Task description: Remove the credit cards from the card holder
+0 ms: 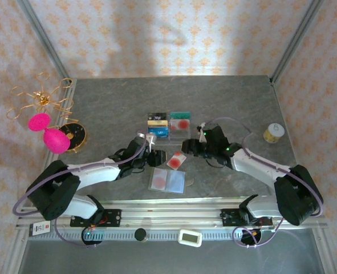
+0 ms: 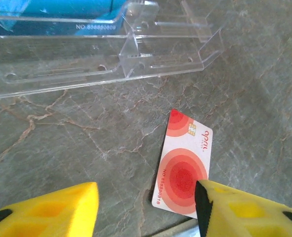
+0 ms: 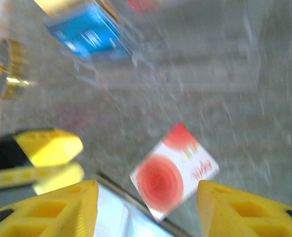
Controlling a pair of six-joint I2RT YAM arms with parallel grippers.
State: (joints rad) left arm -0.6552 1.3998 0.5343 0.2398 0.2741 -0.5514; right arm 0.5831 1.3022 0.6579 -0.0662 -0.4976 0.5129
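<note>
**A:** Grey marbled counter (image 1: 100, 103), patterned walls behind. At lower centre the card holder (image 1: 167, 181) lies open. A reddish patch in its left half is likely a card inside.

**B:** And the loose red-blotched card (image 2: 185, 168)?

**A:** Flat on the stone, just beside the holder's upper edge. Over it the left gripper (image 2: 146, 212), jaws part open, empty. Likewise the right gripper (image 3: 146, 197), part open, nothing held.

**B:** Advice?

**A:** Thin card, lying flat: tip one edge up, then pinch. Arms sit close, so move one at a time.
</note>
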